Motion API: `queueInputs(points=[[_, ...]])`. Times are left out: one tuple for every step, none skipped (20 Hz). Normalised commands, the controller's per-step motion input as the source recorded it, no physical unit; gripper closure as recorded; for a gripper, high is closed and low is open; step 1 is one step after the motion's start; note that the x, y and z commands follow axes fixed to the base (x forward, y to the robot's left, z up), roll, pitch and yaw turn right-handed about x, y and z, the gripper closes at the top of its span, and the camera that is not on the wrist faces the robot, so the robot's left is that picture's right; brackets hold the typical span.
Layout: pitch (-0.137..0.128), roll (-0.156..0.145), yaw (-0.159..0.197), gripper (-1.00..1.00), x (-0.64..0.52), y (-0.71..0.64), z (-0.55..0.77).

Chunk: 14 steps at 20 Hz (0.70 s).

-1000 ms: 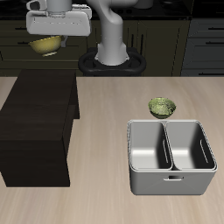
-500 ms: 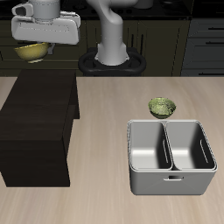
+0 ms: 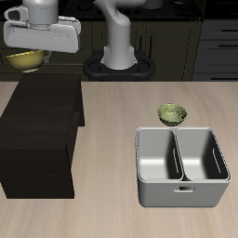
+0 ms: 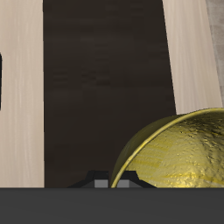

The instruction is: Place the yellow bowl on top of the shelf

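Observation:
The yellow bowl (image 3: 25, 60) hangs from my gripper (image 3: 28, 56), held high above the back end of the shelf (image 3: 42, 116). The gripper is shut on the bowl's rim. In the wrist view the bowl (image 4: 179, 153) fills the near field, golden with a speckled inside, and the shelf's dark flat top (image 4: 105, 79) lies below it. My fingertips are partly hidden behind the bowl in the exterior view but visible in the wrist view.
A greener olive bowl (image 3: 172, 113) sits on the table behind the grey two-compartment bin (image 3: 181, 165). The robot base (image 3: 119, 63) stands at the table's back. Light wooden table shows on both sides of the shelf in the wrist view.
My gripper has carried the yellow bowl sideways, away from the robot base and slightly lower, toward the outer edge of the shelf's back end.

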Motion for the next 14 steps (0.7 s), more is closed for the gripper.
queueInputs(points=[[0.010,0.018,0.046,1.00,0.21,0.01,-0.13],[0.007,-0.048,-0.009,1.00,0.05,-0.02,-0.06],[-0.044,-0.022,0.035,1.00,0.27,0.07,-0.18],[0.004,0.028,0.010,1.00,0.01,0.05,-0.12],[0.051,-0.042,0.011,1.00,0.15,0.03,-0.28],[0.065,0.030,-0.006,1.00,0.20,0.17,-0.41],[0.061,0.024,0.003,1.00,0.04,0.11,-0.28],[0.035,-0.023,0.026,1.00,0.13,0.12,-0.33],[0.087,0.029,-0.014,1.00,0.15,0.18,-0.44],[0.018,0.014,0.009,1.00,0.05,0.14,-0.27],[0.030,0.036,-0.007,1.00,0.05,0.16,-0.33],[0.068,-0.008,0.027,1.00,0.11,0.16,-0.37],[0.000,0.000,0.000,1.00,0.00,0.00,0.00],[0.085,0.044,0.010,1.00,0.10,0.32,-0.60]])
